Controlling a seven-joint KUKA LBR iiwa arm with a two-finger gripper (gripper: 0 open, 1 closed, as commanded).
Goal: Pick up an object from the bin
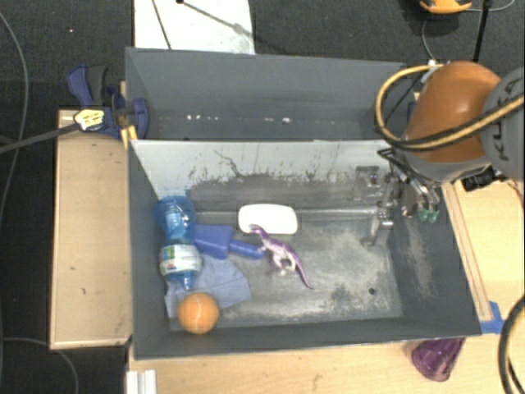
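Note:
My gripper [382,217] hangs low over the bare right side of the bin floor, near the back wall, with nothing seen in it. The nearest loose things lie to its left, well apart from it. A purple toy dinosaur [283,255] lies on the floor near the bin's middle. Just behind the dinosaur rests a white oval bar [267,218]. A blue plastic piece [220,241] touches the dinosaur's head end.
Along the left wall lie a blue clear water bottle [176,249], a blue cloth [223,289] and an orange ball [198,313] in the front left corner. The arm with its orange dome and cables stands over the bin's right rim.

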